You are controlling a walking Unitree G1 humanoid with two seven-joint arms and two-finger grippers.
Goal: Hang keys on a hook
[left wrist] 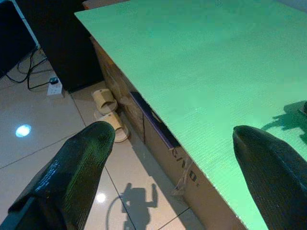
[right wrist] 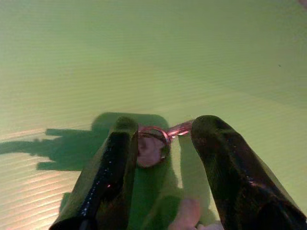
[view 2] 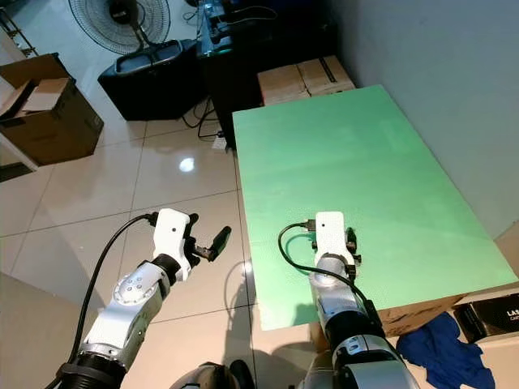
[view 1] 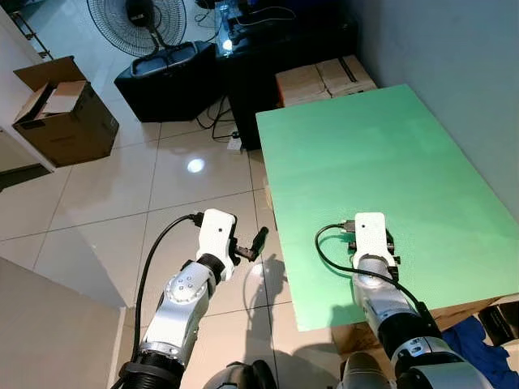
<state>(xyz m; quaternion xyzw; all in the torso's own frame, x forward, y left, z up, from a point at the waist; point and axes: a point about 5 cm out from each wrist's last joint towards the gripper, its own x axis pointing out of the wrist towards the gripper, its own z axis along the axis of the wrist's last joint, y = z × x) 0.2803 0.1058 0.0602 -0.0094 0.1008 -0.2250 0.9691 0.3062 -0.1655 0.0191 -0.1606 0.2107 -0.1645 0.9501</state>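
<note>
A pink key ring with a round tag, the keys, sits between the two black fingers of my right gripper, which is partly open just above the green table. From the head, that gripper is over the table's near part, its fingers hidden beneath the white wrist housing. My left gripper is open and holds nothing. It hovers over the tiled floor beside the table's left edge, its fingertips spread wide.
A cardboard box, a fan and a black case stand on the floor to the far left. Boxes lie behind the table. A power strip and tape rolls lie by its edge. Blue cloth lies near right.
</note>
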